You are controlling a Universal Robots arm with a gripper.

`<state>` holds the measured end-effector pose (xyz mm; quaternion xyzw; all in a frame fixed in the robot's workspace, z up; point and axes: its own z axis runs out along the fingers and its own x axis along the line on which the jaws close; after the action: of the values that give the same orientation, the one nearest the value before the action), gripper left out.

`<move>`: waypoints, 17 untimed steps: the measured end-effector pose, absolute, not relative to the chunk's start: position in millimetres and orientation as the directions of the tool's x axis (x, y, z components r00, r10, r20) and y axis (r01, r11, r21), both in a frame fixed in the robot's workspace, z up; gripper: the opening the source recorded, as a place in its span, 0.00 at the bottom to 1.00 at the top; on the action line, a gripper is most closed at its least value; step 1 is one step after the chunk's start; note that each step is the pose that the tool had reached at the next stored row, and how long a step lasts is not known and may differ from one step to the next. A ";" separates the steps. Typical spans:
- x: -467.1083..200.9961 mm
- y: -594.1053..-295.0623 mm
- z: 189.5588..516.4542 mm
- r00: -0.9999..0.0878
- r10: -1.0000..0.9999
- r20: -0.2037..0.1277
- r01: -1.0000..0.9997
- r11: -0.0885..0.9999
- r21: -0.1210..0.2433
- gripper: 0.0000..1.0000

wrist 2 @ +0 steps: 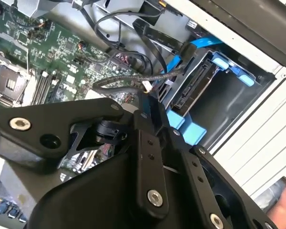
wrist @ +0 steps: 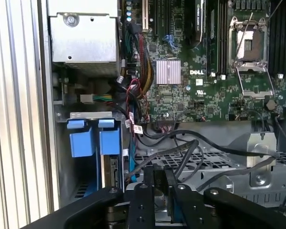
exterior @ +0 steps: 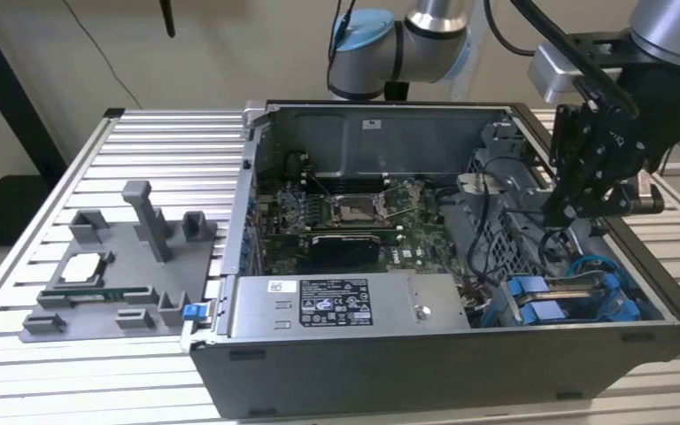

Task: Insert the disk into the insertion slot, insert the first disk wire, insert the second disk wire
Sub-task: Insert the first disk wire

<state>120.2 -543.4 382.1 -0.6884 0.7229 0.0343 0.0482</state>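
My gripper (exterior: 559, 215) hangs over the open computer case's right side, above the metal drive cage. Its fingers stand close together, shut on a black disk wire (wrist 2: 119, 81) that runs past their tips in both wrist views (wrist: 183, 151). The disk (wrist 2: 194, 89) sits edge-on inside the insertion slot (exterior: 565, 297), between the slot's bright blue tabs (wrist: 81, 142), near the case's front corner. In the first wrist view, a strip of the disk (wrist: 113, 171) shows beside those tabs. A light blue flat cable (wrist 2: 200, 44) runs toward the slot.
The grey power-supply box (exterior: 340, 304) with a white sticker lies along the case's near wall. The green motherboard (exterior: 340, 208) with its bare socket fills the case floor. Loose black cables cross the cage. A grey fixture (exterior: 116, 274) stands on the slatted table at the exterior view's left.
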 end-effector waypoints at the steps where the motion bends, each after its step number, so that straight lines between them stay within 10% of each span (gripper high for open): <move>1: 120.2 -543.4 382.1 -0.048 -0.992 -0.117 -0.999 0.050 -0.017 0.00; 17: 123.3 -561.1 380.1 -0.049 -0.992 -0.116 -0.999 0.050 -0.010 0.00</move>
<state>123.3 -561.1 380.1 -0.6882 0.7231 0.0367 0.0455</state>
